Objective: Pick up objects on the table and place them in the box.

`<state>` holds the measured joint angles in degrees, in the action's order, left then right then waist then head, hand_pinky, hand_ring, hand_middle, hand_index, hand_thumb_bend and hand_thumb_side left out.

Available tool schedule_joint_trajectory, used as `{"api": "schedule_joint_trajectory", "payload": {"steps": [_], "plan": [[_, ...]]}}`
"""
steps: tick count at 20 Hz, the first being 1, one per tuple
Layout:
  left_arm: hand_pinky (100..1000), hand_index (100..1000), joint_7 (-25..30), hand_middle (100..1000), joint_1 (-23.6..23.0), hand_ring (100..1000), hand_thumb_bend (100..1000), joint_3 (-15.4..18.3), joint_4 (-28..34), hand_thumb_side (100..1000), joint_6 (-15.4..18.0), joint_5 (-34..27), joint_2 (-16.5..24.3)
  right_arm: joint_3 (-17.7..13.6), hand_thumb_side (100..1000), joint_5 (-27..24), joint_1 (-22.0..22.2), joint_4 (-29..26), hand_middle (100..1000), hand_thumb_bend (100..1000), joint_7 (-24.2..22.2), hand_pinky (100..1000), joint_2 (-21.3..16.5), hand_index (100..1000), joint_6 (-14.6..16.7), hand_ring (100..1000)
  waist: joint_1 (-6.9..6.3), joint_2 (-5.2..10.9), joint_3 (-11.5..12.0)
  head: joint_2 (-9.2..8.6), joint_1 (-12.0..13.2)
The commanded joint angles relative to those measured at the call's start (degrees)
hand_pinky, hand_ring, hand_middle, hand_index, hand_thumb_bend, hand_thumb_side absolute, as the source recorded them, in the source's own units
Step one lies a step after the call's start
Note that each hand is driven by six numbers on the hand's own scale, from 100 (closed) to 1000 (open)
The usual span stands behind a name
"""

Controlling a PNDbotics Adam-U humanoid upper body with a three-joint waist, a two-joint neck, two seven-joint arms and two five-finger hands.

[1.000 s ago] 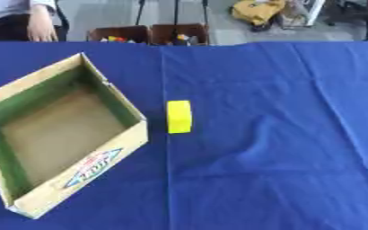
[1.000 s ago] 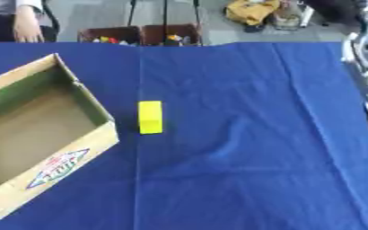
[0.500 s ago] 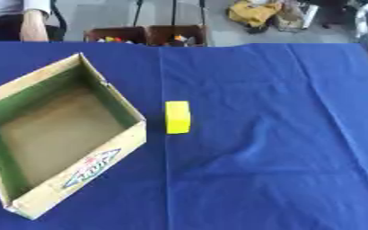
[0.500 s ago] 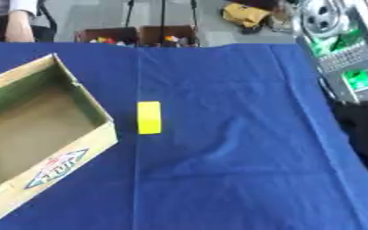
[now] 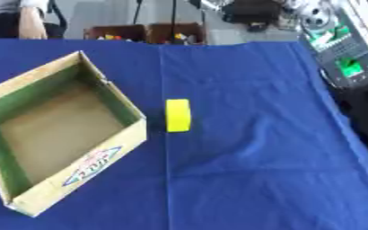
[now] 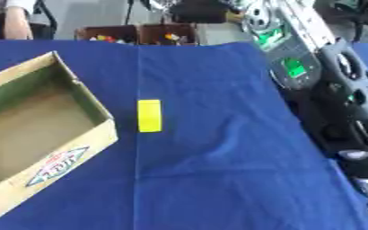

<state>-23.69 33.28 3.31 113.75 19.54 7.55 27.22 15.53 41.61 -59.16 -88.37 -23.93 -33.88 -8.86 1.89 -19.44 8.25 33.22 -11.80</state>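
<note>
In the left eye view, a yellow block (image 5: 177, 115) lies on the blue tabletop (image 5: 258, 148) just right of the open, empty box (image 5: 58, 130), its long axis running away from the robot; only the right arm (image 5: 340, 54) shows, at the upper right edge. In the right eye view that arm fills the right side, with the right hand (image 6: 365, 168) raised near the top edge, well right of the block; whether its fingers are open I cannot tell. The left hand shows nowhere, so the right looks the nearer for the pick.

Yellow block (image 5: 177, 115) on blue cloth (image 5: 250, 170), just beside open cardboard box (image 5: 101, 159)
</note>
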Motion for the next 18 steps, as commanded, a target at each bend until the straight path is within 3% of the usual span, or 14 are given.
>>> {"api": "schedule_joint_trajectory", "payload": {"steps": [1,3,8,11,12,18], "plan": [[749,949,0.2,895,1.0,904,100,0.1,0.8,962,0.0,-0.2,1.0,0.0,876,0.4,-1.6,2.1,887,570,-2.4,833,0.2,909,1.3,896,0.80,2.40,0.2,0.15,-0.2],[749,949,0.2,895,1.0,904,100,0.1,0.8,962,0.0,-0.2,0.9,-0.1,849,-0.4,-1.6,2.7,885,639,-3.8,839,0.6,915,1.6,899,0.80,2.37,0.3,0.18,-0.2],[749,949,0.2,895,1.1,904,100,0.1,0.8,962,0.0,-0.2,0.9,0.5,763,-3.6,-1.2,2.6,881,681,-7.4,856,0.9,922,0.6,908,0.81,2.34,0.3,0.07,-0.1],[749,949,0.3,895,1.1,904,100,0.1,0.8,962,0.0,-0.3,0.9,0.6,763,-4.4,-1.2,2.1,881,681,-8.7,856,0.8,922,0.0,908,0.81,2.34,0.3,0.06,0.0],[749,948,0.3,895,1.1,904,100,0.1,0.8,961,0.0,-0.3,0.9,0.8,527,-4.7,-1.0,2.1,895,772,-9.0,881,0.9,940,-0.1,931,0.83,2.29,0.4,-0.01,0.0],[749,948,0.2,894,1.1,903,100,0.2,0.8,962,-0.1,-0.2,0.8,2.0,414,-9.1,0.9,2.1,918,742,-13.5,867,1.7,922,-0.8,930,0.83,2.17,0.4,0.07,0.4]]}}
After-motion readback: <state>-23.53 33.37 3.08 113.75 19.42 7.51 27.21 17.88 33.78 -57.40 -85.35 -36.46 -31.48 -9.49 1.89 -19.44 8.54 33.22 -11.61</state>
